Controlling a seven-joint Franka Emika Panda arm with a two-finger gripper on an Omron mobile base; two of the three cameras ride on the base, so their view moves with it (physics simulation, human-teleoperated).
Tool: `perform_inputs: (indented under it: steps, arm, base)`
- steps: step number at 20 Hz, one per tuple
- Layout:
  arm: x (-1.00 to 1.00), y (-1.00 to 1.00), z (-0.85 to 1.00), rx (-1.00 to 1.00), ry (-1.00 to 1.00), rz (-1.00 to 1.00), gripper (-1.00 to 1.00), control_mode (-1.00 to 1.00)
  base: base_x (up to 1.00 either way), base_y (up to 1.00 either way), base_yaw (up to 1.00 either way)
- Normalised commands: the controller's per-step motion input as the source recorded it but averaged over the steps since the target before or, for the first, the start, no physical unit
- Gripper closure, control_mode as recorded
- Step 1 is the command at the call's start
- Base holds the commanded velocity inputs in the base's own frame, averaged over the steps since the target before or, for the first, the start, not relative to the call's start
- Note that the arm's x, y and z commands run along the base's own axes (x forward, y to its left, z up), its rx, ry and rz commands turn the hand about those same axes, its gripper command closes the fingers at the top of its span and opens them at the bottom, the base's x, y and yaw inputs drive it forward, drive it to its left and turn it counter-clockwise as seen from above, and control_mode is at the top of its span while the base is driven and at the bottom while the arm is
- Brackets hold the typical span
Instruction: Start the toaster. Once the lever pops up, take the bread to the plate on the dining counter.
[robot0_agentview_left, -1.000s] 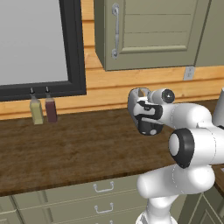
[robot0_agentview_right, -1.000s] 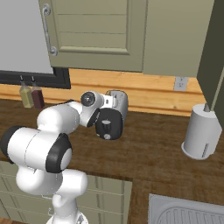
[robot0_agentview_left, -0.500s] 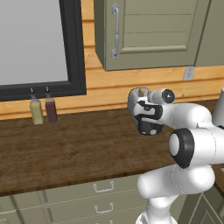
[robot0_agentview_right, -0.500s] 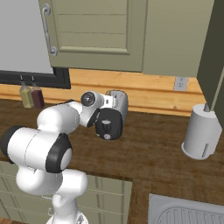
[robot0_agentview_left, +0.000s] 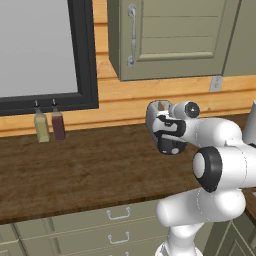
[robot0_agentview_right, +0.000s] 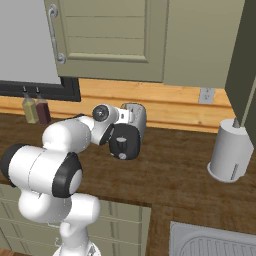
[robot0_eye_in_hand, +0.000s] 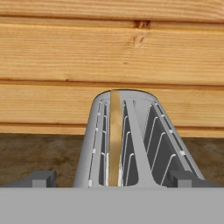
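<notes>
Silver toaster sits on the dark wood table against the plank wall, with the bread standing on edge in its left slot. Right above it hangs the gripper, fingers spread wide to either side of the toaster, holding nothing.

A smooth, matt silver metal toaster with thin wire slot guards held a pale tan bread slice, on a dark wood-grain counter before a knotty plank wall.
</notes>
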Motion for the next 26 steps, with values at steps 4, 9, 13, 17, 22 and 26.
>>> perform_inputs:
  steps: [4,9,13,17,22,26]
  arm:
    - [0.0,0.0,0.0,0.0,0.0,0.0,-1.0,-1.0]
    - [0.0,0.0,0.0,0.0,0.0,0.0,-1.0,-1.0]
    - [0.0,0.0,0.0,0.0,0.0,0.0,-1.0,-1.0]
    - [0.0,0.0,0.0,0.0,0.0,0.0,-1.0,-1.0]
    - [0.05,0.0,0.0,0.0,0.0,0.0,-1.0,-1.0]
    - [0.12,-0.02,0.0,0.0,0.0,0.0,-1.0,-1.0]
  base:
    - [0.0,0.0,0.0]
    - [0.0,0.0,0.0]
    - [0.0,0.0,0.0]
    - [0.0,0.0,0.0]
    - [0.0,0.0,0.0]
    - [0.0,0.0,0.0]
